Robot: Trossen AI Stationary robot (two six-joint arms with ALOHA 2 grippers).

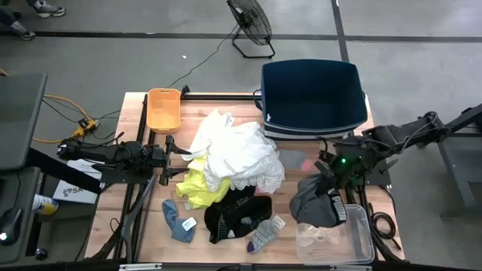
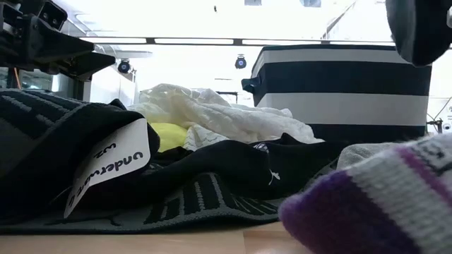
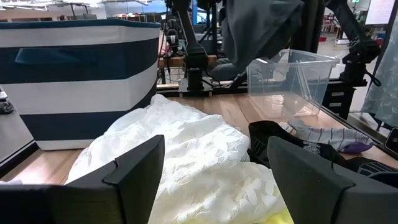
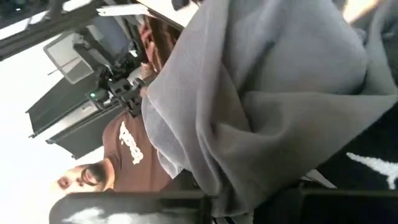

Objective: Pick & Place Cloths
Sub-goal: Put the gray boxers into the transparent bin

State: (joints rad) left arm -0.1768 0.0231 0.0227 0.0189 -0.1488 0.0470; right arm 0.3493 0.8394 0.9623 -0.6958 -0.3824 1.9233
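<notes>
The right gripper [image 1: 329, 179] is holding a dark grey garment [image 1: 315, 203] aloft, fingers apparently clamped on its upper folds, though the cloth is hiding the fingertips; the garment is hanging above the table [image 1: 135, 113] just beside the clear plastic bin [image 1: 360, 239]. The left gripper [image 1: 175, 156] is waiting with fingers spread and holding nothing, at the edge of the white garment [image 1: 237, 154]. That garment is lying mid-table over a neon yellow cloth [image 1: 197, 188], with black cloths [image 1: 237, 212], a blue-grey sock [image 1: 177, 220] and a striped sock [image 1: 263, 235] nearby. The navy tub [image 1: 312, 96] is standing behind, the orange tray [image 1: 163, 109] beside it.
</notes>
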